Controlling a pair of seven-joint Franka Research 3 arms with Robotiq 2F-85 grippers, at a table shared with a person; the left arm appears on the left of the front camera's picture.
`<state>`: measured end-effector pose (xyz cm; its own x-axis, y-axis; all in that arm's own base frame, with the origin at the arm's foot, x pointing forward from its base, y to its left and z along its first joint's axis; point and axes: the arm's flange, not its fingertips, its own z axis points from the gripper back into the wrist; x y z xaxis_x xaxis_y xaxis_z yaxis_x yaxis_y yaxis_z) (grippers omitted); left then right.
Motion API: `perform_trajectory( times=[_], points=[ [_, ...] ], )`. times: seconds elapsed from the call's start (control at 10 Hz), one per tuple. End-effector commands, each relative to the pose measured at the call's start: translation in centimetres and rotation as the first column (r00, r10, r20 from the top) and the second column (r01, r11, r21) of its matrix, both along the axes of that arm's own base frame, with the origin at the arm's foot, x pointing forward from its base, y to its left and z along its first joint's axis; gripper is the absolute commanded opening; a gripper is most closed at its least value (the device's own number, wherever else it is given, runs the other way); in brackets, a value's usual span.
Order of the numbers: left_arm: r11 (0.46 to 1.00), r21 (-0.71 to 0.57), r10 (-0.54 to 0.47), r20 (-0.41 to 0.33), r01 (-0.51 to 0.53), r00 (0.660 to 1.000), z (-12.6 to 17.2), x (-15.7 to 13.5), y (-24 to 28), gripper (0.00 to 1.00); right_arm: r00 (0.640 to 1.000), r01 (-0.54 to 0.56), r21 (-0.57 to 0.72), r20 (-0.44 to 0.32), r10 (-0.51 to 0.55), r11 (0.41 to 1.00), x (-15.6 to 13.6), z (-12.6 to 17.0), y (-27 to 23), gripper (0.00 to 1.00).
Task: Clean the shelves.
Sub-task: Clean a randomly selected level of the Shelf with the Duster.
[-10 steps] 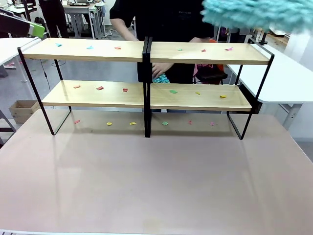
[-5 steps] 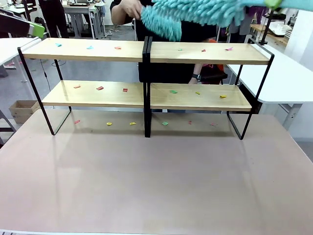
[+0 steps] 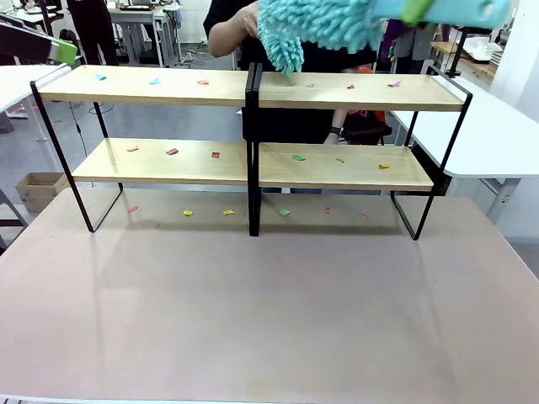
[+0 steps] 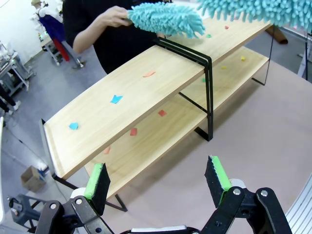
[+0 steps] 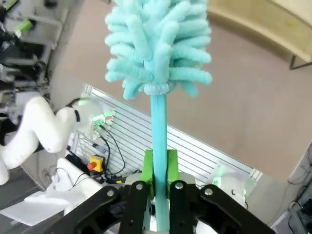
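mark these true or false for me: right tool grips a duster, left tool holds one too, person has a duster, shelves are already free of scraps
1. The right tool is shut on the handle of a teal duster. True.
2. The left tool holds a duster too. False: its jaws stand wide apart with nothing between them.
3. The person's hand holds a second duster above the top boards. True.
4. The shelves are free of scraps. False: small coloured scraps lie on all four boards.
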<state>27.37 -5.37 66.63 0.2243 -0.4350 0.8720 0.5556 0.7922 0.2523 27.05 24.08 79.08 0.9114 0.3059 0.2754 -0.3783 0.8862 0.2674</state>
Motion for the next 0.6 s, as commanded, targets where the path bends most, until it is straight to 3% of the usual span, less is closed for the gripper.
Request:
perform_trajectory(
  times=[0.0,0.1,0.2,0.3,0.4,0.5],
  points=[
    [1.0,-0.002,-0.001,0.001,0.001,1.0,-0.1,0.0,0.1,1.0,0.995,-0.097,-0.072,-0.033,0.095,0.993,1.7,2.0,1.2,0.12],
    [1.0,-0.002,-0.001,0.001,0.001,1.0,-0.1,0.0,0.1,1.0,0.965,-0.229,0.069,-0.116,0.235,0.971,-0.9,2.3,-5.4,0.12],
    [1.0,-0.002,-0.001,0.001,0.001,1.0,-0.1,0.0,0.1,1.0,0.931,-0.339,0.221,-0.062,0.36,0.915,-5.5,1.9,-12.7,0.12],
    [1.0,-0.002,-0.001,0.001,0.001,1.0,-0.1,0.0,0.1,1.0,0.925,-0.335,0.28,-0.082,0.37,0.9,-9.9,0.2,-18.7,0.12],
    [1.0,-0.002,-0.001,0.001,0.001,1.0,-0.1,0.0,0.1,1.0,0.871,-0.443,0.325,-0.065,0.487,0.836,-13.4,-2.1,-23.2,0.12],
    [1.0,-0.002,-0.001,0.001,0.001,1.0,-0.1,0.0,0.1,1.0,0.859,-0.411,0.376,-0.144,0.491,0.83,-14.9,-4.4,-25.5,0.12]
  ],
)
